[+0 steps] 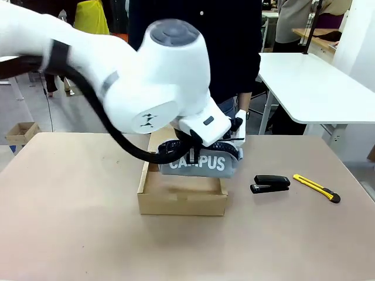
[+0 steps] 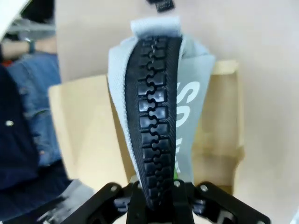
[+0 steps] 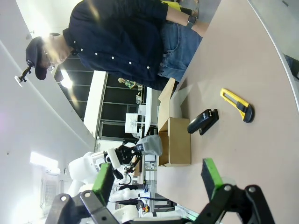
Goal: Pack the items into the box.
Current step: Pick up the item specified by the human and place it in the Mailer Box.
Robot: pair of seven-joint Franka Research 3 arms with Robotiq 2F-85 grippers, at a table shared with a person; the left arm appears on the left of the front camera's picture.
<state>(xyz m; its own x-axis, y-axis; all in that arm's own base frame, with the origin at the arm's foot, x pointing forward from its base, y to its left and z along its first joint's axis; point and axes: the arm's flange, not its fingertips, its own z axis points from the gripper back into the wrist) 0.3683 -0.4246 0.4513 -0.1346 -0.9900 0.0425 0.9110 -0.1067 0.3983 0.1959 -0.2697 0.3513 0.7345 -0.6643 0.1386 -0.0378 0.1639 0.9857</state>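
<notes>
Pouch (image 1: 202, 164) hangs just over the box (image 1: 181, 204), left gripper (image 2: 156, 189) clenched on its zipper edge. Looks soft, light, floppy, so that stiffer zip seems the best hold. Right gripper (image 3: 159, 177) gapes empty.

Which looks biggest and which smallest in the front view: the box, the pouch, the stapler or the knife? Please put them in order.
1. The box.
2. The pouch, though part of it is hidden.
3. The stapler and the knife look about alike. The knife is longer and the stapler thicker, so I do not rank them.
</notes>
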